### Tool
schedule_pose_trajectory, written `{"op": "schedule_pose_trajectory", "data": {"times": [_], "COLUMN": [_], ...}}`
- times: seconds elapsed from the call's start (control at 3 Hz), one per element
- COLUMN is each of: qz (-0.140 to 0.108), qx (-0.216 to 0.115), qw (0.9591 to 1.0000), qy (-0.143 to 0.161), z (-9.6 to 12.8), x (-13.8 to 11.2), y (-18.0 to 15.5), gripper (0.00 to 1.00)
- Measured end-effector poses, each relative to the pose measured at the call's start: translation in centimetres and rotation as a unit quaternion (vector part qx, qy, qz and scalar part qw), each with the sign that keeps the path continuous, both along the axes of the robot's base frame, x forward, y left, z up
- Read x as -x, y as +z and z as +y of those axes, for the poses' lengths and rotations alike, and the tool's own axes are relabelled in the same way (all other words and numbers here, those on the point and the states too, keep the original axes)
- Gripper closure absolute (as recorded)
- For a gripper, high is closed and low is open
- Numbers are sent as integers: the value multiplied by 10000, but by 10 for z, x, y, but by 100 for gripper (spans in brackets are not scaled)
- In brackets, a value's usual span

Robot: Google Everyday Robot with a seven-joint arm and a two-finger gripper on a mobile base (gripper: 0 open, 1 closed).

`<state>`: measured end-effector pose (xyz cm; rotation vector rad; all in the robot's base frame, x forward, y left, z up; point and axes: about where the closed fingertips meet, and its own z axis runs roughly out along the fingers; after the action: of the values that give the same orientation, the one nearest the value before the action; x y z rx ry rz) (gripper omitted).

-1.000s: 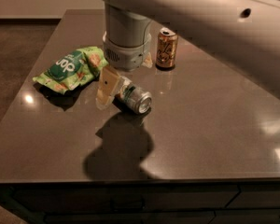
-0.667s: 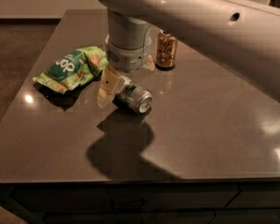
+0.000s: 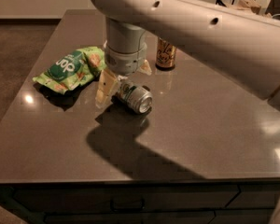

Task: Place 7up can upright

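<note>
7up can: you have the 7up can lying on its side on the surface. It is left of centre, about midway between the far and front edges. Its shiny silver end faces the front-right corner.
Can far end: tucked under the wrist, so you see only part of it.
Gripper: your gripper hangs straight down over the far end of the can, close to the surface.
Gripper state: fingers spread apart. One cream finger is just beside the can on the left-edge side, and the other shows behind the wrist on the far side. You cannot tell whether either finger touches the can.
Arm: the pale arm crosses from the right edge over to the wrist and covers part of the far-right corner.
Snack bag: the green snack bag lies flat near the left edge, just beside the gripper and apart from the can.
Second can: a gold-brown can with script lettering stands upright toward the far edge, behind the 7up can and apart from it.
Shadow: a dark arm shadow falls on the surface toward the front edge.
</note>
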<state>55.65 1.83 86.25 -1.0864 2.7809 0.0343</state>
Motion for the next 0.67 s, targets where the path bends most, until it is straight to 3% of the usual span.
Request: {"op": "schedule_pose_trajectory", "data": {"times": [0.33, 0.67], "qz": [84, 141], "qx": [-15, -168], "qw": [10000, 9997], "qy": [9, 105], "z": [5, 7], "x": [-7, -9], "y": [-6, -6], "gripper": [17, 41]}}
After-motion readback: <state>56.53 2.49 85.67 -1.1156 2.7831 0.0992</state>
